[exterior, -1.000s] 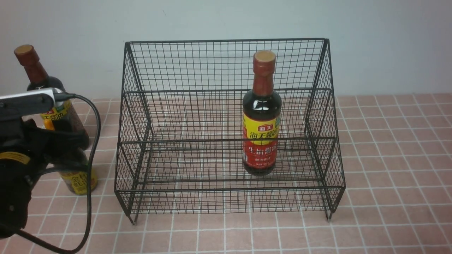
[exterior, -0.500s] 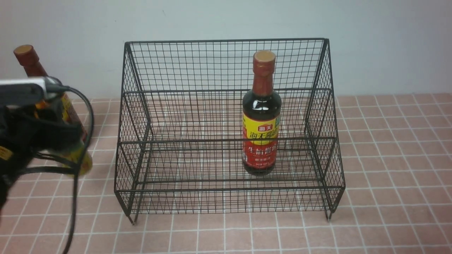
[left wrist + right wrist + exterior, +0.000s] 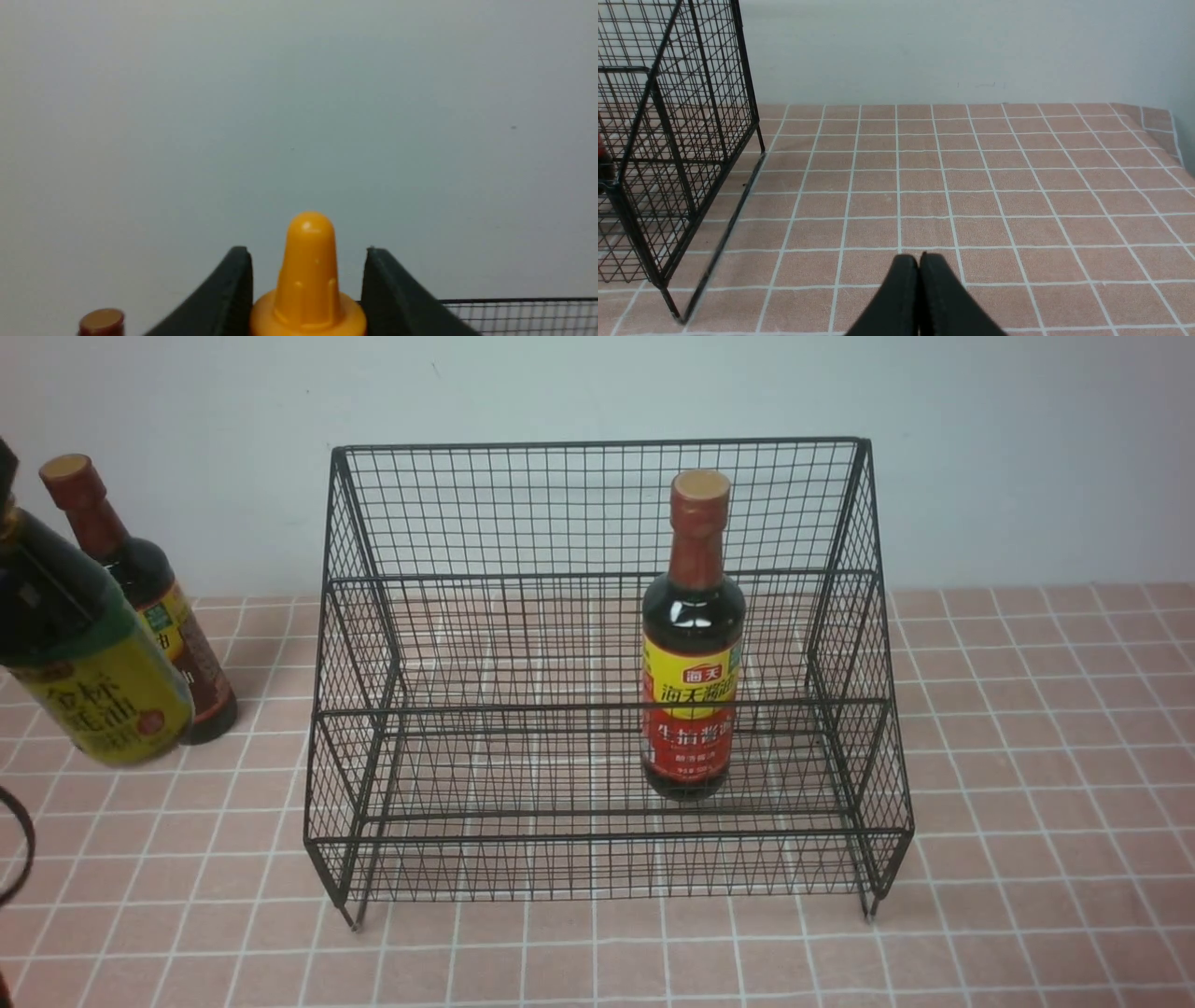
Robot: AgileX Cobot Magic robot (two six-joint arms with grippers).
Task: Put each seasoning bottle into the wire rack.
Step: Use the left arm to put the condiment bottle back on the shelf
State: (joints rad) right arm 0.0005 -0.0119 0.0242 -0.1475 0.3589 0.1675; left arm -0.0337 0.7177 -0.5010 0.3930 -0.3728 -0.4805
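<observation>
Seasoning bottles: one tall bottle stands in the wire rack. The second tall bottle stands at the desk's left edge. The left claw grips the short bottle, tilted, outside the rack. The right claw is pinched closed, empty.

Wire rack left half free, tall bottle blocking right-centre, second tall bottle standing outside left
</observation>
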